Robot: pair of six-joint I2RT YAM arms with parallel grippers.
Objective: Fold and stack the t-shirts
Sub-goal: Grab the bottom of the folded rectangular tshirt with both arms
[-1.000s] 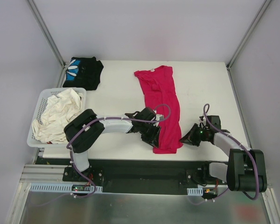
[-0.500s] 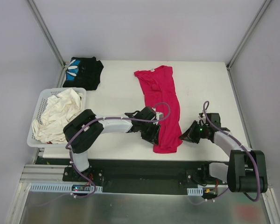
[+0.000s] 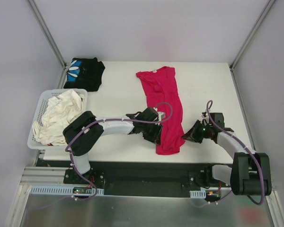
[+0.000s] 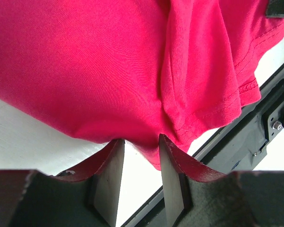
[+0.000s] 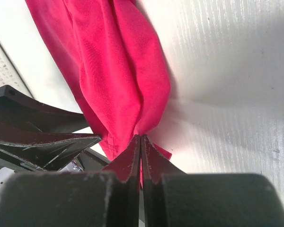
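no readable text, labels, brands or numbers anywhere

This is a robot test cell in a lab, not a home. A bare white counter (image 3: 118, 94) sits boxed in by plain pale walls with metal corner posts (image 3: 46, 30), and two cabled arms are bolted to a black rail (image 3: 146, 177) at 6 o'clock, above a metal floor plate (image 3: 132, 210).

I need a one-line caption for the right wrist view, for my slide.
Right gripper, jaws shut on the magenta-red t-shirt hem, above the white table.
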